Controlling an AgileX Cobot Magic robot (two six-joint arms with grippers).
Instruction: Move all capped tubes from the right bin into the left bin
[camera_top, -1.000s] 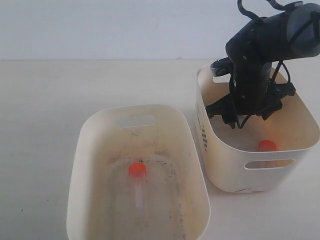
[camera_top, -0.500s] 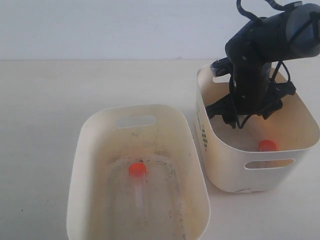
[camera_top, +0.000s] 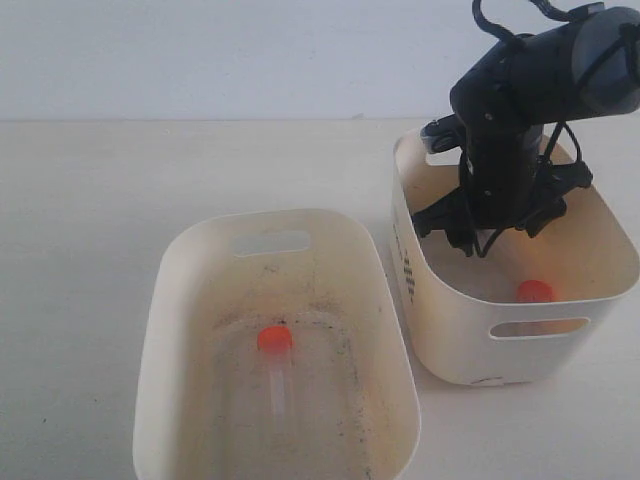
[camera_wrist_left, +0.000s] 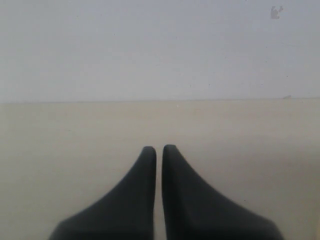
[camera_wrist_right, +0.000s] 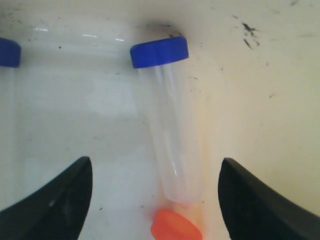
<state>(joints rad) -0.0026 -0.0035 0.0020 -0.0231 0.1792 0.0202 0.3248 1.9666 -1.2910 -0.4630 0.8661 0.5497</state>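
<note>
Over the floor of the right bin (camera_top: 450, 335), my right gripper (camera_wrist_right: 155, 162) stands open. Its fingers straddle a clear capped tube (camera_wrist_right: 170, 135) with a dark blue cap (camera_wrist_right: 159, 51) that lies flat, and they do not touch it. An orange cap (camera_wrist_right: 176, 226) of another tube sits at that tube's closed end, and it also shows in the exterior view as an orange cap (camera_top: 534, 291). A second blue cap (camera_wrist_right: 9, 52) is at the frame edge. The left bin (camera_top: 160, 300) holds one orange-capped tube (camera_top: 275, 365). My left gripper (camera_wrist_left: 159, 150) is shut and empty.
The right arm (camera_top: 500, 150) reaches down into the right bin and hides its far wall and part of its floor. The two bins stand close together on a pale table (camera_top: 100, 200). The left wrist view shows only bare table and a wall.
</note>
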